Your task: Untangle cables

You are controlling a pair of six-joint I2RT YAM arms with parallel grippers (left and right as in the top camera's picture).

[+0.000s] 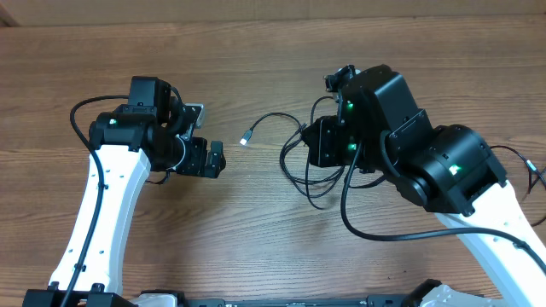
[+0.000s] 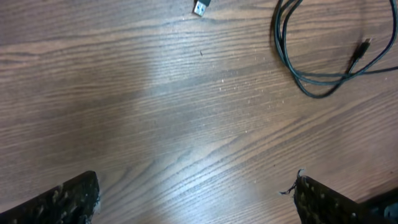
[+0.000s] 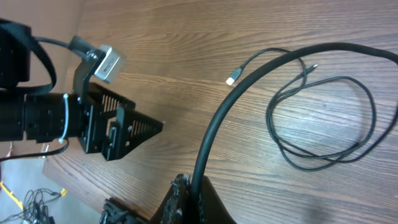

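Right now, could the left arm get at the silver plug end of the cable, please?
Probably yes: the left fingers stand open, and only bare table lies between them and the silver plug end, which nothing covers.

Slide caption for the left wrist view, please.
Open left pincer above the wooden table; looped black cables and a silver plug lie ahead.

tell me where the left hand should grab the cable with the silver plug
Grip the cable on the single strand just behind its silver plug, coming in from the side of the left hand. That end lies alone on the table, pointing roughly toward the open hand and clear of the overlapping loops.
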